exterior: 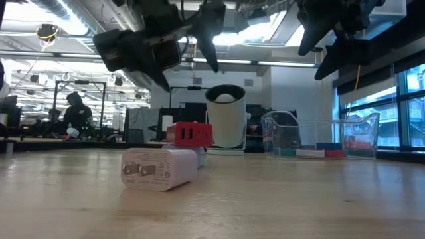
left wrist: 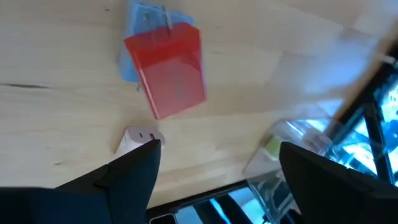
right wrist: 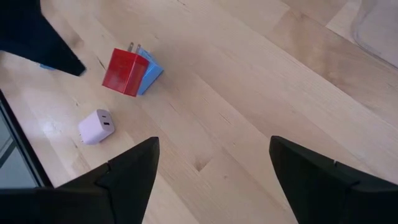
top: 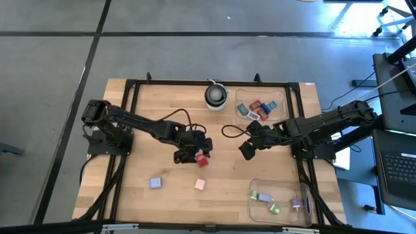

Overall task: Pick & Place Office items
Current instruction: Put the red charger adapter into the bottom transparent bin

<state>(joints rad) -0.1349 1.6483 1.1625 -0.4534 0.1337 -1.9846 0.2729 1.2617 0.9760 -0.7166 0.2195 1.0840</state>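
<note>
The left arm reaches from its base at the worktop's left edge toward the middle, and the left tool hangs well above the wood with its fingers spread and nothing between them. In its own wrist view the 2 dark fingers frame a red charger block that lies on the worktop, apart from them. The right arm stretches in from the right edge; the right tool hovers over bare wood near the centre, its fingers wide apart and empty.

The red block has 2 metal prongs and leans against a light blue block (the two touch, the red one partly on top). A pale lilac block with 2 small slots on its face lies near them, alone. Another block, blue-lilac, sits well apart toward the front left. A clear tray at the back right holds red, blue and teal blocks; a second clear tray at the front right holds green and lilac ones.
</note>
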